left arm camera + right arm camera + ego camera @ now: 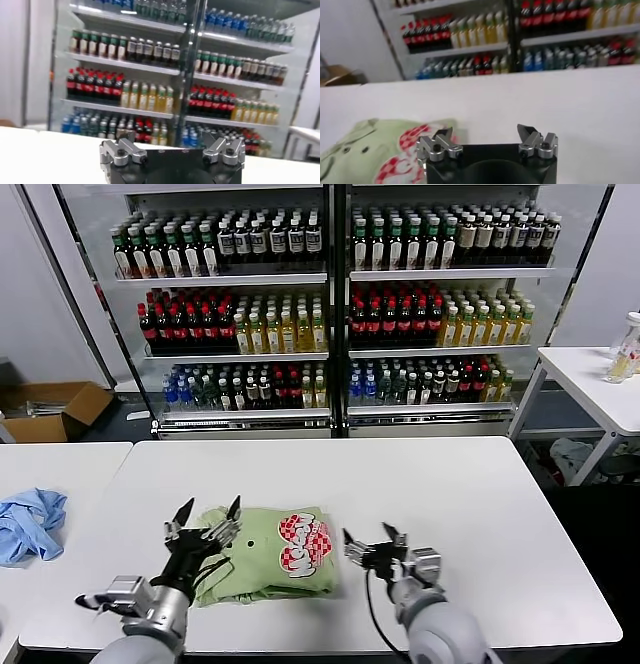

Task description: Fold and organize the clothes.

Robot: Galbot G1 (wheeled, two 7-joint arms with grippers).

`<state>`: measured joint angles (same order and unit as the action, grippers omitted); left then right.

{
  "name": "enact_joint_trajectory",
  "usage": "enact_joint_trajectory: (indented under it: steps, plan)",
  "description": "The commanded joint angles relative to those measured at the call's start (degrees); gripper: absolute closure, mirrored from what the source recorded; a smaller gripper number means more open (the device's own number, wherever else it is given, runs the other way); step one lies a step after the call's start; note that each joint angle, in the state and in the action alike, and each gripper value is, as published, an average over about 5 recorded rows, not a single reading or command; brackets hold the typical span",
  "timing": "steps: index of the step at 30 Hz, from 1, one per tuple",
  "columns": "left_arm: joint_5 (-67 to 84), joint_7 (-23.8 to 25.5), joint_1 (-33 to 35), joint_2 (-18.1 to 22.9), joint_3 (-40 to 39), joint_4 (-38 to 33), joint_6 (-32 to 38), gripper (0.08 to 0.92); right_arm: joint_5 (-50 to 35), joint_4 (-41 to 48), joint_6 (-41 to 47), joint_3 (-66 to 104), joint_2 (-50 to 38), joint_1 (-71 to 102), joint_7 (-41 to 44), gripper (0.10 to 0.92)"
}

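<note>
The shirt (268, 551) lies folded into a compact block on the white table (480, 524), near the front edge, with the red-and-white patch facing up. The left gripper (208, 518) hovers at its nine o'clock side with fingers apart and holds nothing. The right gripper (372, 542) moves at three o'clock, also spread and empty. I think the folding is not finished yet. Behind, the fridge shelves (330, 279) hold rows of bottles.

A blue cloth (28, 524) lies on the left table (60, 474), a cardboard box (55, 409) beyond, bottle-filled shelves (330, 314) behind
</note>
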<state>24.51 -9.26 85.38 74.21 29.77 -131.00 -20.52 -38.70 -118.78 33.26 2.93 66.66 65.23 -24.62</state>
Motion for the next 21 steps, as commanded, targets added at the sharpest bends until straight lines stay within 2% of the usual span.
enact_joint_trajectory:
  steps: [1,12,15,21]
  plan:
    - [-4.3,1.2,6.8,-1.2,6.2,-2.8,0.7,0.177,-6.0,15.5,0.0,-12.2,3.2,-13.3,-0.7,0.203]
    - [-4.8,1.2,6.6,-1.6,7.2,-0.8,1.0,0.177,-7.7,19.3,0.0,-12.8,5.4,-13.5,0.3,0.203]
    - [-4.8,1.2,6.5,-1.8,7.5,-0.6,1.0,0.177,-8.5,18.3,-0.1,-12.7,5.1,-13.0,0.8,0.245]
    - [-4.8,1.2,5.9,-1.7,7.1,0.2,1.1,0.177,-8.7,17.5,-0.1,-12.2,5.0,-12.3,1.4,0.414]
